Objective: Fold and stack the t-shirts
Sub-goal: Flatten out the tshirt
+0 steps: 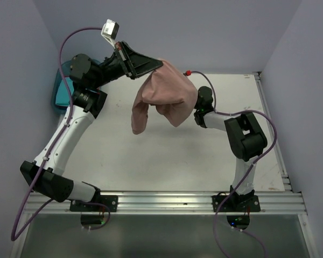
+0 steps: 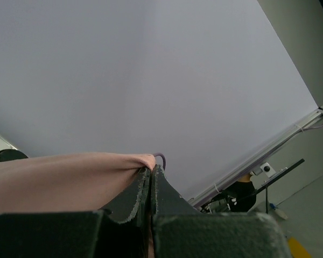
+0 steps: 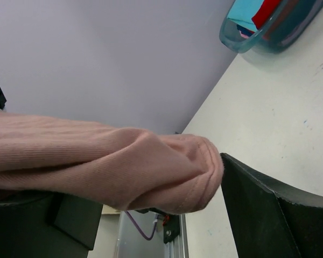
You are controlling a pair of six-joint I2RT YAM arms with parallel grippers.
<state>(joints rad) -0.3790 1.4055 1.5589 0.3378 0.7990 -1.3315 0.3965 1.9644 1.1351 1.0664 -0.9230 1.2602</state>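
Note:
A dusty pink t-shirt (image 1: 167,94) hangs in the air over the back of the table, and one loose part droops down at its left. My left gripper (image 1: 160,63) is raised high and shut on the shirt's upper edge; in the left wrist view its fingers (image 2: 152,171) pinch the pink cloth (image 2: 59,180). My right gripper (image 3: 151,180) stands open at the shirt's right side, with a thick bunched fold of the pink cloth (image 3: 124,166) between its fingers, the hem touching the right finger (image 3: 258,204). Turquoise cloth (image 3: 247,11) and red cloth (image 3: 269,11) lie in a bin.
The blue plastic bin (image 1: 58,94) stands at the table's far left edge, behind the left arm; the right wrist view shows its rim (image 3: 242,45). The white table (image 1: 151,156) is walled at the back and sides. A metal rail (image 1: 167,201) runs along the near edge.

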